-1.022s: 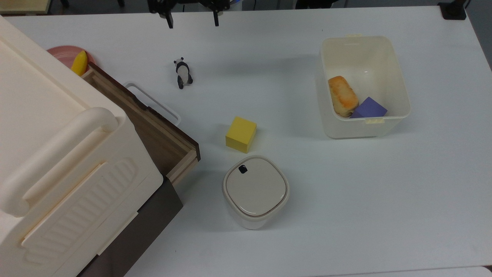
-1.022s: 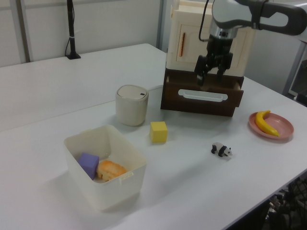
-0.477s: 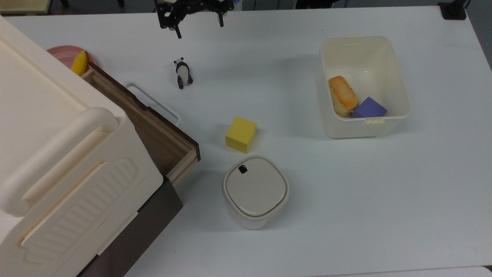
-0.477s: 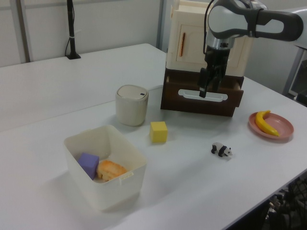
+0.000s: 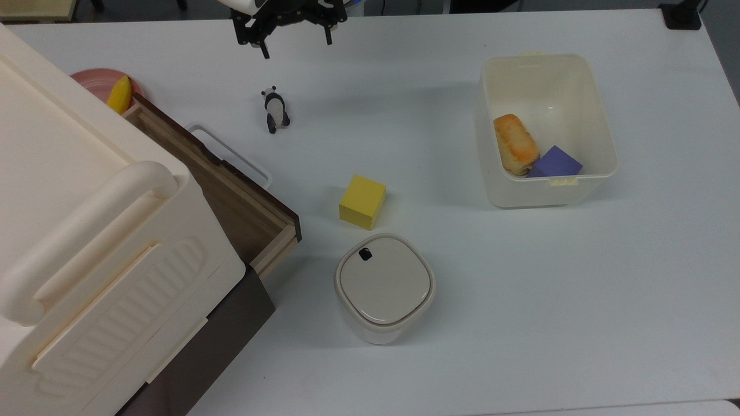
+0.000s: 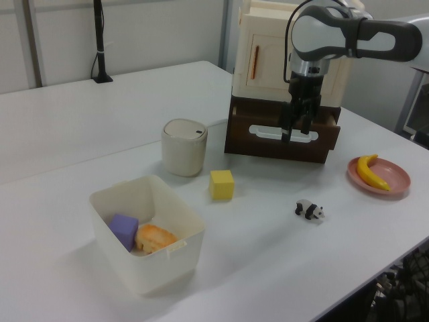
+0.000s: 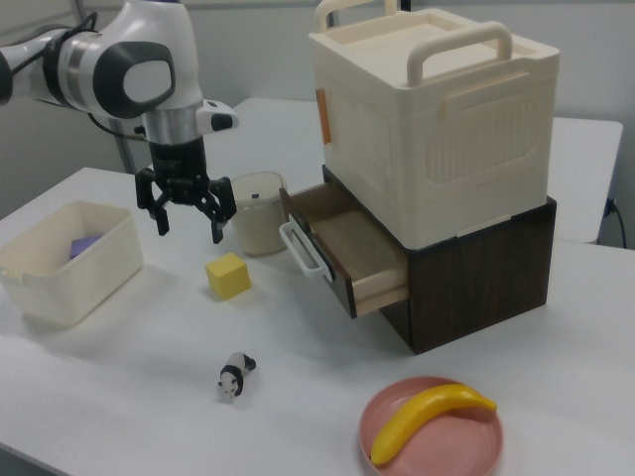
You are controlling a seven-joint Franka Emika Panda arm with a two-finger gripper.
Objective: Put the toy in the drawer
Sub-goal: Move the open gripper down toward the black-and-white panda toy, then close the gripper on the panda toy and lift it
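**Open gripper above the table, panda still on the tabletop**

We see the gripper [image 7: 186, 220] hanging over the white table [image 5: 404, 86] with its two fingers spread wide and nothing between them. In the top view it sits near the upper edge, apart from the toy [image 5: 275, 109].

The toy, a small panda, lies on the bare table, outside every container. In the top view its long axis runs nearly up and down the picture, head toward the top edge and legs toward the bottom, tilted slightly. In the right view it stands in front of the yellow cube [image 7: 227, 276].

The drawer [image 7: 347, 246] is pulled open from the cabinet [image 7: 437, 129], its white loop handle [image 5: 231, 153] facing the table. What we can see of its wooden floor is bare.

The open bin [image 5: 601, 133] holds an orange bread-like piece [image 5: 514, 144] and a purple block [image 5: 556, 162], touching each other. The rounded container [image 5: 384, 287] has its lid on. A pink plate [image 7: 432, 436] carries a banana [image 7: 427, 418].
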